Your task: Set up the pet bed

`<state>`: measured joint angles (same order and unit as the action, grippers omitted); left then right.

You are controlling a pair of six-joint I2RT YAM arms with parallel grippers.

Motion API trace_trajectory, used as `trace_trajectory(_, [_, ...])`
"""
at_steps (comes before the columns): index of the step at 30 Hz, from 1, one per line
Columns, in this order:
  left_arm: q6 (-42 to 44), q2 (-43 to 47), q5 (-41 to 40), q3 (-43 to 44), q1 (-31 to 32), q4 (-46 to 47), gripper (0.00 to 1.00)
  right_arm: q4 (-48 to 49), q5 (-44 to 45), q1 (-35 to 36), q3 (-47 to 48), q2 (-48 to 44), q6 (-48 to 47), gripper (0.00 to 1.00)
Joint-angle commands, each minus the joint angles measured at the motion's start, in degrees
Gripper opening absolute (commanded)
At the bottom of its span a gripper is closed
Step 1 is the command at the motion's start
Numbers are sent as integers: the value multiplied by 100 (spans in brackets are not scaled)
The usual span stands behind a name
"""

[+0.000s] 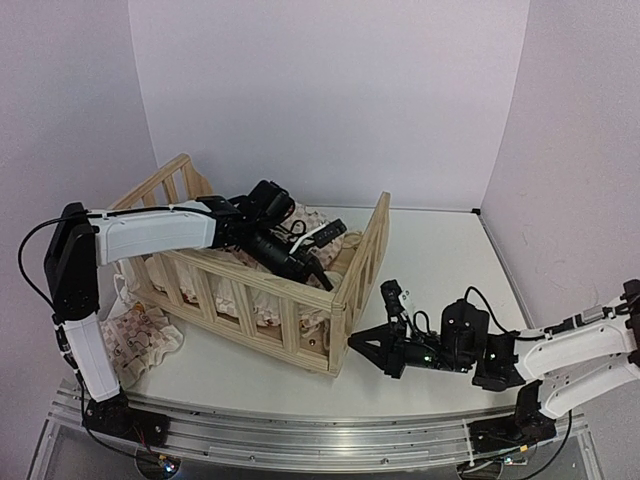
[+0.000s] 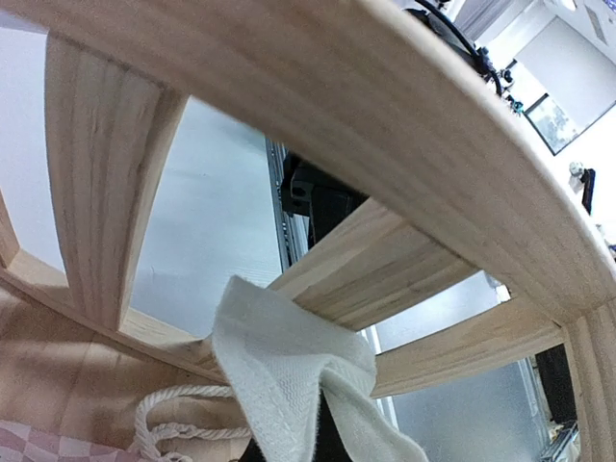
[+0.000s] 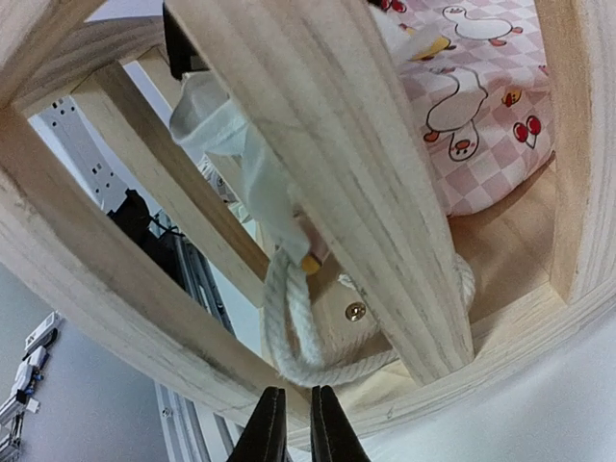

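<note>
Inside the pet bed frame point(image 1: 300, 335) on the worktop point(image 1: 440, 260), left gripper point(image 1: 322, 279) is clamped on a white tie point(image 2: 289, 385). Right gripper point(image 1: 355, 345), tips almost together and empty, sits just outside the end rail. Cushion point(image 3: 481, 125) mostly in, a separate checked piece lying outside. Tucking and tying left, I'd say.

We see a white table point(image 1: 440, 250) with plain pale walls point(image 1: 330, 90) on three sides. A shiny metal rail point(image 1: 300, 440) runs along its near edge.
</note>
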<state>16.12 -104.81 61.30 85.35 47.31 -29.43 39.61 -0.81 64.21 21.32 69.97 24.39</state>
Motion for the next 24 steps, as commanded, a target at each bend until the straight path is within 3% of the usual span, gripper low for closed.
trace_trajectory(1, [-489, 343, 67, -212, 24, 457, 0, 672, 511, 112, 169, 286, -138, 14])
trace_trajectory(9, [-913, 356, 87, -354, 27, 982, 0, 1005, 694, 328, 68, 586, -283, 16])
trace_trajectory(24, [-923, 321, 61, -389, 24, 1040, 0, 1056, 961, 339, 442, 1110, -737, 27])
